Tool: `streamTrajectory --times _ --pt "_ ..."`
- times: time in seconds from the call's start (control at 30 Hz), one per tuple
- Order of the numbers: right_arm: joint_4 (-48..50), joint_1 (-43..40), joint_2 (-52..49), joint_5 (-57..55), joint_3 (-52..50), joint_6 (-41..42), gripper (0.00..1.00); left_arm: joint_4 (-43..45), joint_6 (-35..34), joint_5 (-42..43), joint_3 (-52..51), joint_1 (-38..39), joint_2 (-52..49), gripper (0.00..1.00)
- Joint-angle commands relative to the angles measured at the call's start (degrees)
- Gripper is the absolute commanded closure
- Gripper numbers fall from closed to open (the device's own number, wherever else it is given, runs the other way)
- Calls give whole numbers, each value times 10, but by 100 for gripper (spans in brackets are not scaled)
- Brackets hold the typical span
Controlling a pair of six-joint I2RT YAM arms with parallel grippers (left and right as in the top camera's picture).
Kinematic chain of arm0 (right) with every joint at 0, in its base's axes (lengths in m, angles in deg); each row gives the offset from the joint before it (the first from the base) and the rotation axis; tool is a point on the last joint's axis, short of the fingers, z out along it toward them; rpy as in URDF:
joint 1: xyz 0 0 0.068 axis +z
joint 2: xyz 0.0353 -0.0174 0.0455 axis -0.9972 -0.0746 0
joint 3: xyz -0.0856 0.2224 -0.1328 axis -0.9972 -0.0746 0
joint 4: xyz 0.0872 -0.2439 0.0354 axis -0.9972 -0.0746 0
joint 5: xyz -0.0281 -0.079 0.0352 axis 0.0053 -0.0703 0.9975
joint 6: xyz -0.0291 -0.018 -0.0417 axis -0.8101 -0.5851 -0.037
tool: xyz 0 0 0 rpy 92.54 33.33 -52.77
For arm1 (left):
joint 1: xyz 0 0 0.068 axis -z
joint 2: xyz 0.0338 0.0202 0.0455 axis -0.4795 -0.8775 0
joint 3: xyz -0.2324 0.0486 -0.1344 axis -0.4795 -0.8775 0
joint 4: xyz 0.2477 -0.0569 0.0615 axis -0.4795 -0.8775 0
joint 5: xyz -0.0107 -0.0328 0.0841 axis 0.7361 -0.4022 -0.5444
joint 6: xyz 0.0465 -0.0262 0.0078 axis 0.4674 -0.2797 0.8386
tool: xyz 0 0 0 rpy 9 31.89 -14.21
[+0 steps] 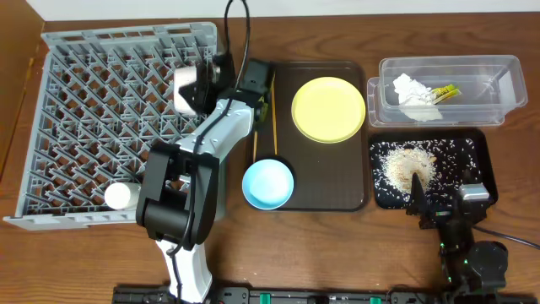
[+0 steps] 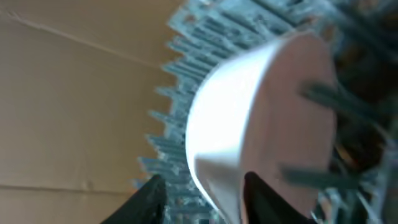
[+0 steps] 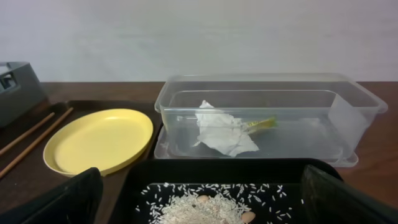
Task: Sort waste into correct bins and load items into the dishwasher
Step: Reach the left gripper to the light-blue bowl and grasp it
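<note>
At 9 o'clock on the worktop [image 1: 337, 38] sits the big grey dish rack [image 1: 93, 101]. A small white cup [image 1: 122, 196] lies in it near the middle of its 6 o'clock edge, so that one is loaded. The left end effector [image 2: 205, 199] pinches the rim of the white bowl [image 1: 187, 89], one finger on each side, so the bowl cannot slip. The bowl is tipped on its side over the rack's 2 o'clock corner. I think this is so it can stand between the pegs.

In the middle is the brown tray [image 1: 333, 177]. Two chopsticks [image 1: 274, 118] lie along its 9 o'clock side. The blue bowl [image 1: 268, 184] is at 7 o'clock and the yellow plate [image 1: 328, 110] at 1 o'clock. They wait for the rack.

At 2 o'clock the clear tub [image 1: 506, 84] holds the white tissue [image 1: 413, 91] and the snack wrapper [image 1: 447, 90]. At 4 o'clock the black tray [image 1: 477, 143] holds the rice scraps [image 1: 409, 165]. So the waste looks sorted. The right end effector [image 3: 200, 177] hovers at the black tray's 6 o'clock edge, fingers spread wide and holding nothing, out of the way
</note>
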Motion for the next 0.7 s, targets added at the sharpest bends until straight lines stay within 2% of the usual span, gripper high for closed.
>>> streamTrajectory --times 0.0,0.07,0.13,0.2,0.33,0.37,0.43,0.53,0.67 --pt "0 -8 3 0 -2 -7 1 -52 -94 120 0 -1 41 51" --pt "0 -8 3 0 -2 -7 1 -74 -107 190 0 3 74 45" --pt "0 -8 3 0 -2 -7 1 -95 -110 287 0 5 120 42" --pt "0 -8 3 0 -2 -7 1 -122 -110 394 0 5 176 35" --pt "0 -8 3 0 -2 -7 1 -184 -138 548 0 5 252 34" --pt "0 -8 3 0 -2 -7 1 -229 -160 619 0 5 279 34" --pt "0 -8 3 0 -2 -7 1 -278 -191 654 0 5 287 34" --pt "0 -8 3 0 -2 -7 1 -333 -221 688 -15 5 282 40" --pt "0 -8 3 0 -2 -7 1 -301 -221 711 -97 12 272 44"
